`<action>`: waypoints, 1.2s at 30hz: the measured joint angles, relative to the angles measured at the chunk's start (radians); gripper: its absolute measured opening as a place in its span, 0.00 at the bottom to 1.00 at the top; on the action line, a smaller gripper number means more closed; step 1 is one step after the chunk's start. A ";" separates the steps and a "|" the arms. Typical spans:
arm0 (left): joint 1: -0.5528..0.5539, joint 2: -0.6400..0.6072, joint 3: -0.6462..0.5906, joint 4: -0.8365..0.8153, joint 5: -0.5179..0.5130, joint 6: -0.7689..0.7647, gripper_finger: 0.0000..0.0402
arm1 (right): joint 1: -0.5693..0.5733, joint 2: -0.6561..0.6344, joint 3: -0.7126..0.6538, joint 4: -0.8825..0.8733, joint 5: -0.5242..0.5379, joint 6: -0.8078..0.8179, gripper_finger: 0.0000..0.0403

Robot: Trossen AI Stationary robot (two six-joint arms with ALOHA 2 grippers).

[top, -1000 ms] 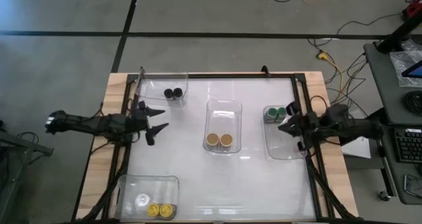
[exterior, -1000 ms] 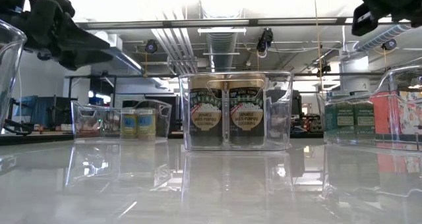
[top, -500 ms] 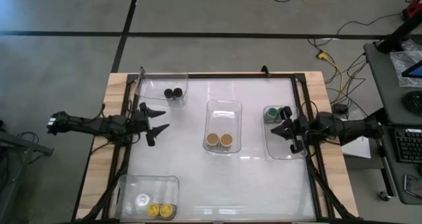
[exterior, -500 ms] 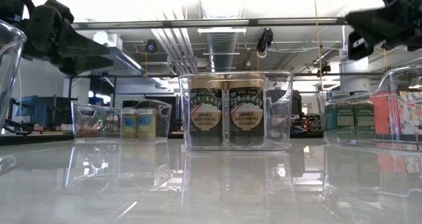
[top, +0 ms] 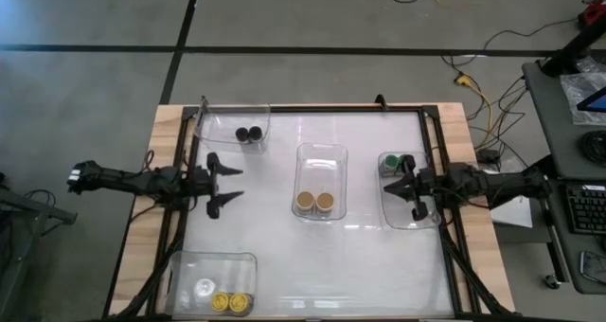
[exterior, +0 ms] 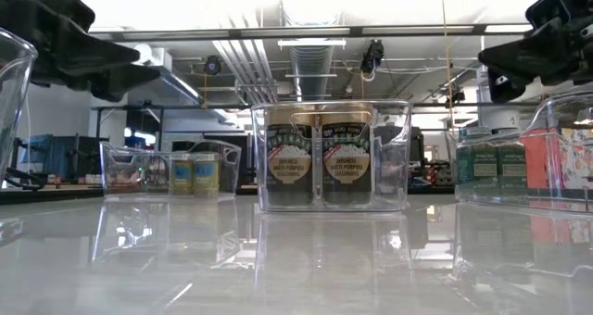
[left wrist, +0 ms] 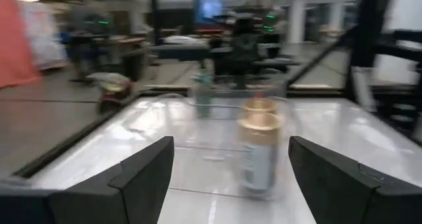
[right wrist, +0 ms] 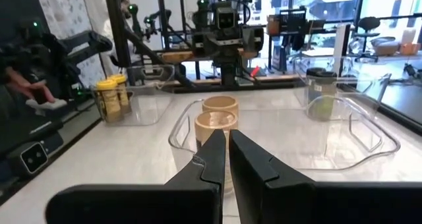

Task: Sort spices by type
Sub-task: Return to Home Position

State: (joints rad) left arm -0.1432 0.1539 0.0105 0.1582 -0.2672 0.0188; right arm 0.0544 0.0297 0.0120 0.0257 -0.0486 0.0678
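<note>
Tech: Both arms have straightened since a second ago. On its side, the right end effector [top: 398, 187] has turned square to the bench [top: 360, 256] and sunk lower over the right-hand bin [top: 409, 225]. Near the opposite edge, the left end effector [top: 227, 183] has rolled level.

Lead: Holding anything?

Tech: No. The right fingers are clenched together on nothing. The left fingers are spread wide and empty.

Lead: And the spices?

Tech: All binned in pairs, going by the high view. The black-lidded jars [top: 248, 134] are in the upper-left bin [top: 232, 107] and the tan-lidded jars [top: 314, 202] in the centre bin [top: 322, 148]. The green-lidded jars [top: 396, 162] stand at one end of the right-hand bin, and the yellow-lidded jars [top: 227, 303] in the lower-left bin [top: 189, 258]. Sorting looks finished; I judge only the retreat remains.

Lead: What could spoil it?

Tech: The right end effector hangs above its bin, near the green pair. If it drops while pulling back, it could catch the rim, drag the bin and topple those jars. A wide swing could also clip the upper-left bin with the left end effector's open fingers.
</note>
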 joint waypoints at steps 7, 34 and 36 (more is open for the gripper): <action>0.000 -0.002 0.000 -0.002 0.174 -0.002 0.70 | 0.000 0.018 0.000 -0.001 -0.001 0.001 0.03; 0.048 -0.017 -0.001 -0.104 0.199 0.047 0.70 | 0.000 0.018 -0.001 -0.001 -0.002 0.001 0.03; 0.048 -0.013 -0.001 -0.114 0.199 0.048 0.70 | 0.000 0.018 -0.002 -0.001 -0.002 0.002 0.03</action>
State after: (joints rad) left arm -0.0952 0.1408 0.0097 0.0446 -0.0678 0.0665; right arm 0.0544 0.0475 0.0105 0.0251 -0.0509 0.0700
